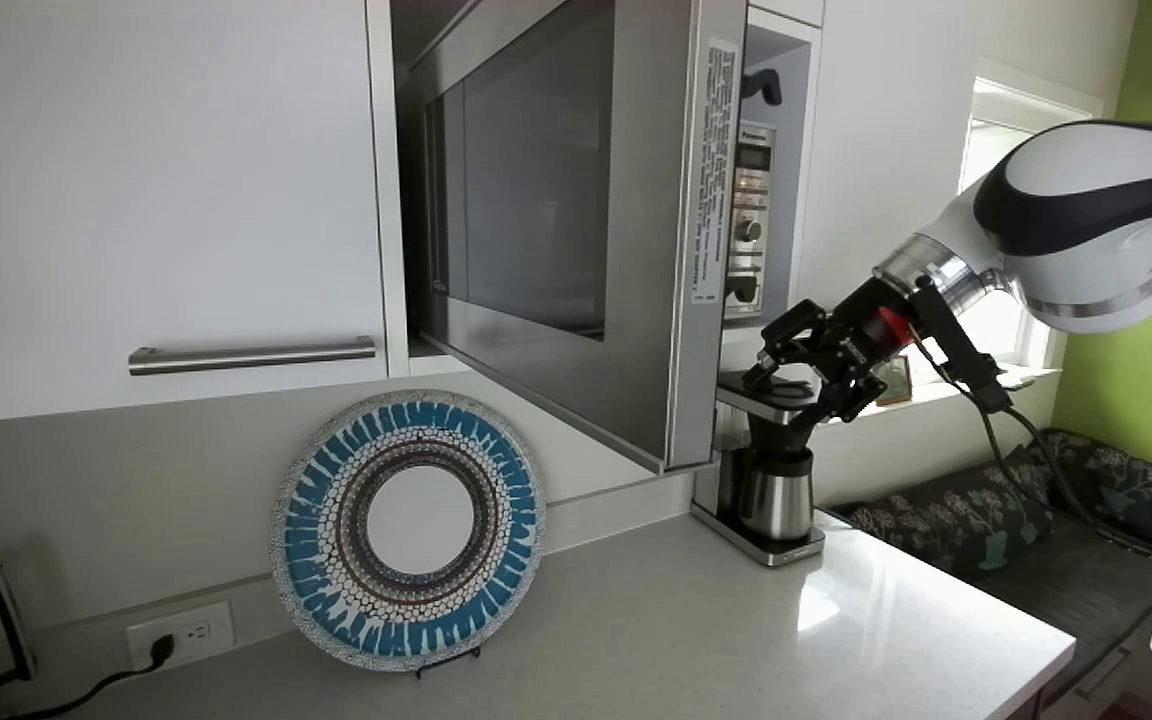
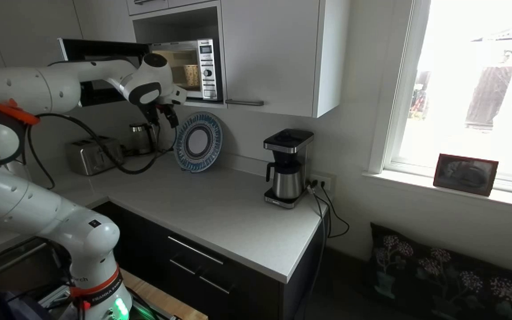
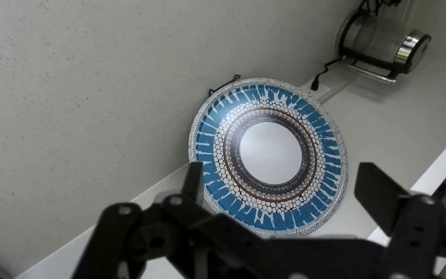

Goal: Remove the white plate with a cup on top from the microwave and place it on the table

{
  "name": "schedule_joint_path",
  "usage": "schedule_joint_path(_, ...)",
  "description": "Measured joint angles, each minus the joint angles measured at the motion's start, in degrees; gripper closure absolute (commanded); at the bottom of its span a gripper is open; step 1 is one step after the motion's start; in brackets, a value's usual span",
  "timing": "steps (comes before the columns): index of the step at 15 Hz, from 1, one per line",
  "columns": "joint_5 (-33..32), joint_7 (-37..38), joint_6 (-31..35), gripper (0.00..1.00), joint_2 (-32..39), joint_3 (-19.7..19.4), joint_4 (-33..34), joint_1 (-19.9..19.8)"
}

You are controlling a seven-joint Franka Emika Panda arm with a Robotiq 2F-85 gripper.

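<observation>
The gripper stands wide, its fingers well apart, and in the wrist view the patterned plate shows through the gap from behind. It hangs in the air, higher than the countertop. The cup is upright inside the microwave, just beside the opening's edge away from the door; what lies under its base is too small to make out. In an exterior view the arm covers part of that opening on the door's side. The door is swung far out, its free edge well apart from the opening and its lower edge raised over the countertop, leaving air beneath. A broad stretch of open countertop runs from the patterned plate, propped on edge at the back, to the front edge, with the coffee maker near the end edge
</observation>
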Motion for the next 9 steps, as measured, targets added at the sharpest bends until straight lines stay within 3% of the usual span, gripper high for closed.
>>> schedule_joint_path(5, 0.97, -0.26, 0.55, 0.0, 0.09, -0.17, 0.01, 0.4)
schedule_joint_path(9, 11.18, -3.77, 1.58, 0.0, 0.61, -2.92, 0.95, 4.19)
